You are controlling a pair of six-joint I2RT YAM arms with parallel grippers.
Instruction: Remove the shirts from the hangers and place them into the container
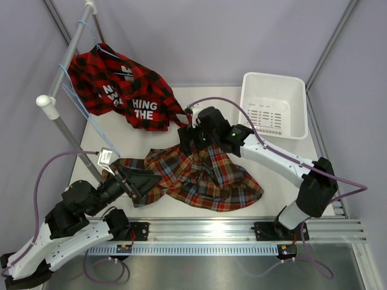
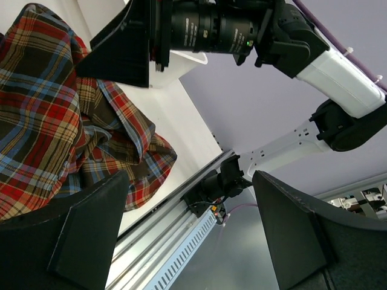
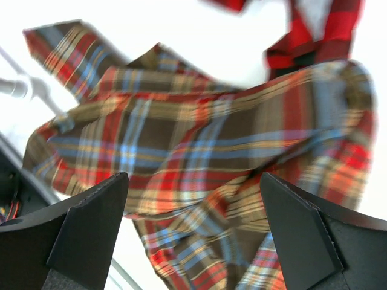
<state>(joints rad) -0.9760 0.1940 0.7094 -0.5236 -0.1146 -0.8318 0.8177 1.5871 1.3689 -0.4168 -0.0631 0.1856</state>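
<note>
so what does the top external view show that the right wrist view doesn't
Only top external: the white container at the far right, the rack pole, the white lettering on the red-and-black shirt, and the left end effector, open at the edge of the multicolour plaid shirt. Only right wrist: a close look at that shirt's folds between the fingers of the open right end effector. Both: the multicolour shirt lying on the table and a bit of the red-and-black one.

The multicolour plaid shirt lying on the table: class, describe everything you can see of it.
The soft flannel shirt, checked red, brown, tan and blue, lies crumpled on the white table, folds bunched, no hanger showing. The open left gripper sits at its left edge; the open right gripper hovers over its top.
</note>
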